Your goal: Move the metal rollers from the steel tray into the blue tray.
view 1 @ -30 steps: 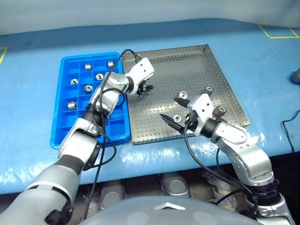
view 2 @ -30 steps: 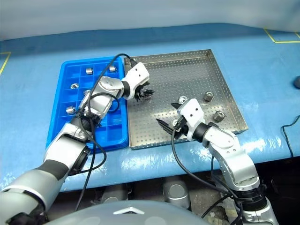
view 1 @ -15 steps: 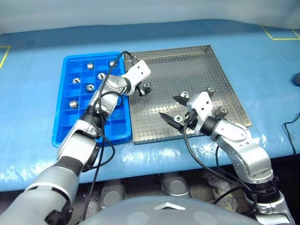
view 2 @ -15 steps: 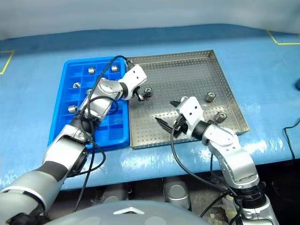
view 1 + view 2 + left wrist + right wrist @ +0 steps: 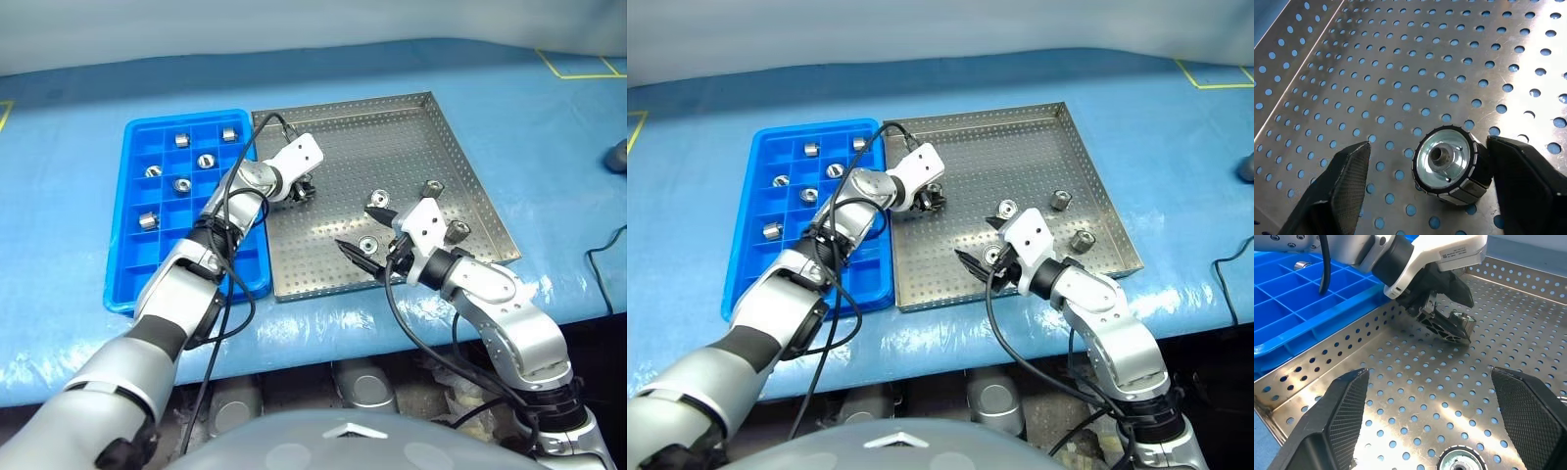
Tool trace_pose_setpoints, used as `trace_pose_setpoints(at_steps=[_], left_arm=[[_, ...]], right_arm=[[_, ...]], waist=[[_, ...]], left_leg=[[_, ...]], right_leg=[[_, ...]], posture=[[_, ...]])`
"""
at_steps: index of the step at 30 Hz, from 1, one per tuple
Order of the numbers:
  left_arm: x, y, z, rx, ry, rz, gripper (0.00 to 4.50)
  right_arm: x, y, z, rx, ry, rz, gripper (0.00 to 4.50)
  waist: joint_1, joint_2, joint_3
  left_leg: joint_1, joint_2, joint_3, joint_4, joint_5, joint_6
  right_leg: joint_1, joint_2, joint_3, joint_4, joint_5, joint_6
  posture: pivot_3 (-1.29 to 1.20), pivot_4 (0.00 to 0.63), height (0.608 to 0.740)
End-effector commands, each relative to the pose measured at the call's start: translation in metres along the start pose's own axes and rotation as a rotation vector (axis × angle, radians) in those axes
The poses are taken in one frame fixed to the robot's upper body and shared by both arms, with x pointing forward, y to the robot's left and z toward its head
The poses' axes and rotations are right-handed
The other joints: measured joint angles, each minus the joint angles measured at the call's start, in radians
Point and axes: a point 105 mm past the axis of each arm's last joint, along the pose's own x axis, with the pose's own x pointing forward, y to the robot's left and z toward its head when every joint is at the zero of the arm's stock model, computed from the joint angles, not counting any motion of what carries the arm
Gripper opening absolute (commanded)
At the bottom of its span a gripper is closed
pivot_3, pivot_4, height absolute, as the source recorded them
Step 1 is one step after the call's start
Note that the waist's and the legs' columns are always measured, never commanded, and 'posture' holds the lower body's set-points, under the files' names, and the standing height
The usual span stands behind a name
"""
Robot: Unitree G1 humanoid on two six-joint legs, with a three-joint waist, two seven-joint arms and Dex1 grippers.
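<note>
Left wrist view: roller (image 5: 1448,164) standing on end on the steel tray (image 5: 1400,58), between the left gripper (image 5: 1425,176) fingers.
Roller place: near the steel tray's left rim, beside the blue tray (image 5: 137,255).
Left gripper: spread either side of the roller, one finger (image 5: 1528,181) just beside it, not yet pinching.
Right gripper (image 5: 355,231): spread, empty, over the steel tray's near edge.
Handling: likely hard, smooth, dense; prone to roll or slip.
Hold: probably across its ribbed outer band.
Other rollers: four more on the steel tray; six in blue-tray compartments.
</note>
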Motion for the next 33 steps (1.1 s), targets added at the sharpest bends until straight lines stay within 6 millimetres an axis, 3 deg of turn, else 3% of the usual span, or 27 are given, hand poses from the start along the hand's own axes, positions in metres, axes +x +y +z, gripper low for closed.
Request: trace_pose_setpoints(at_steps=[1, 3, 8, 15, 18, 26, 33], left_arm=[[-0.002, 0.004, 0.014, -0.006, -0.050, 0.003, 2.55], [-0.003, 0.003, 0.014, -0.014, -0.056, -0.007, 1.84], [-0.006, 0.003, 0.017, -0.021, -0.084, -0.015, 1.82], [-0.028, 0.008, 0.060, -0.212, -0.327, -0.099, 1.82], [-0.043, 0.015, 0.065, -0.204, -0.364, -0.110, 1.82], [-0.105, 0.002, 0.033, -0.072, -0.301, -0.220, 1.82], [-0.174, 0.010, 0.000, -0.060, -0.218, -0.055, 1.82]], right_arm=[[-0.003, -0.001, 0.014, -0.037, -0.057, -0.013, 4.19], [-0.003, -0.001, 0.015, -0.037, -0.058, -0.013, 4.19], [-0.001, -0.001, 0.015, -0.037, -0.060, -0.008, 4.19], [0.001, 0.000, 0.015, -0.036, -0.060, 0.003, 4.19], [-0.001, -0.002, 0.016, -0.038, -0.060, -0.002, 4.19], [0.000, 0.010, 0.024, -0.012, -0.090, 0.111, 4.19], [0.012, 0.033, 0.034, 0.012, -0.130, 0.280, 4.19]], waist=[[-0.001, 0.000, 0.000], [0.000, 0.000, 0.000], [0.000, 0.000, 0.000], [0.004, 0.000, 0.000], [0.002, 0.000, 0.000], [-0.012, 0.001, 0.000], [0.020, 0.001, 0.000]], left_leg=[[0.000, 0.000, 0.000, 0.000, 0.000, 0.000], [0.000, 0.000, 0.000, 0.000, 0.000, 0.000], [0.000, 0.000, 0.000, 0.000, 0.000, 0.000], [-0.001, 0.000, 0.000, 0.000, 0.000, 0.000], [-0.001, 0.000, 0.000, 0.000, 0.000, 0.000], [0.001, 0.002, 0.000, -0.001, 0.000, -0.001], [0.001, 0.002, 0.000, 0.000, 0.001, -0.002]], right_leg=[[0.000, 0.000, 0.000, 0.000, 0.000, 0.000], [0.000, 0.000, 0.000, 0.000, 0.000, 0.000], [0.000, 0.000, 0.000, 0.000, 0.000, 0.000], [-0.001, 0.000, 0.000, 0.000, 0.000, 0.000], [-0.001, 0.000, 0.000, 0.000, 0.000, 0.000], [-0.003, 0.001, 0.000, 0.005, -0.001, -0.002], [-0.003, 0.001, 0.000, 0.006, -0.001, -0.002]], posture=[[-0.20, 0.150, 0.740], [-0.20, 0.150, 0.740], [-0.19, 0.150, 0.740], [-0.19, 0.150, 0.740], [-0.19, 0.150, 0.740], [-0.15, 0.150, 0.740], [-0.05, 0.150, 0.740]])
